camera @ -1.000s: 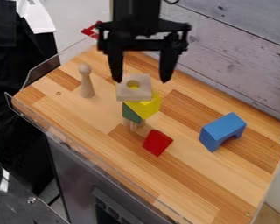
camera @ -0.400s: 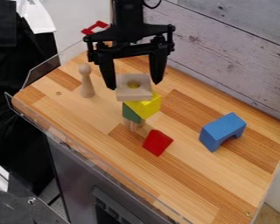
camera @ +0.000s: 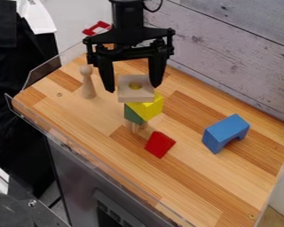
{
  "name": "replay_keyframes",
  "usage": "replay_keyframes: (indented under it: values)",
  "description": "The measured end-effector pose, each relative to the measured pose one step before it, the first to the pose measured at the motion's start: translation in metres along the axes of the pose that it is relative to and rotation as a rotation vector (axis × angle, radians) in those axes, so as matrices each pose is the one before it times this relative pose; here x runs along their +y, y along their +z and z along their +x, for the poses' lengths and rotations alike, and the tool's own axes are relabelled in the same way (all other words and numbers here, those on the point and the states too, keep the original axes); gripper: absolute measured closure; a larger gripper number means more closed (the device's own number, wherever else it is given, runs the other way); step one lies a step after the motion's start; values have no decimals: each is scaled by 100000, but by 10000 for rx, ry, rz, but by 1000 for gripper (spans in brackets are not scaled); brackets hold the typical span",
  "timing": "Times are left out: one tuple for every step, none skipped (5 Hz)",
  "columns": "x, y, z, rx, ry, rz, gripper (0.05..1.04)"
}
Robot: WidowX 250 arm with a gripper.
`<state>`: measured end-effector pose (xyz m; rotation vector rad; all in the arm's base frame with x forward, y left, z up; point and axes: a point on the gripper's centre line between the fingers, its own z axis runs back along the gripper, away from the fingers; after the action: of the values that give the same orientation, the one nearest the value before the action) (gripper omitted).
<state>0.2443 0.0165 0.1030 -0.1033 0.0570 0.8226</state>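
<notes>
In the camera view, here's the black arm (camera: 127,17) coming in from the top edge, its gripper (camera: 133,88) hanging over the middle part of the wooden tabletop (camera: 207,188). Its two fingers stand apart, one to each side of a pale square block (camera: 136,94) with a round hole, and that spacing looks wide enough to take the block between them. Contact? Can't tell from this slant.

And look at that stack! The pale block sits on top, seemingly borne by the yellow block (camera: 154,107), with a green block (camera: 131,115) lower down and slim wooden supports (camera: 135,127) peeking out beneath. The lower pieces appear to hold the pale one up off the table, leaving its sides free for a grip; how each piece bears on the next is partly hidden.

Just to the near right of the stack, a red block (camera: 159,144) lies on the boards. Farther right, the blue arch (camera: 226,131) rests with its cutout towards the near right. Over to the left, a round-headed wooden peg (camera: 88,84) stands upright, presumably steadied by its wider foot. As for labels, there's no writing I can make out on the blocks.
</notes>
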Motion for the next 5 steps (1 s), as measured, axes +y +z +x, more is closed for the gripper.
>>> replay_keyframes:
  values:
    - [-99, -129, 56, -56, -34, 34, 84]
    - [-247, -203, -251, -23, -189, 117, 84]
    - [-236, 6, -46, -88, -56, 7, 84]
    - [-416, 61, -387, -62, -246, -9, 84]
    - [-135, 128, -109, -55, -223, 10, 85]
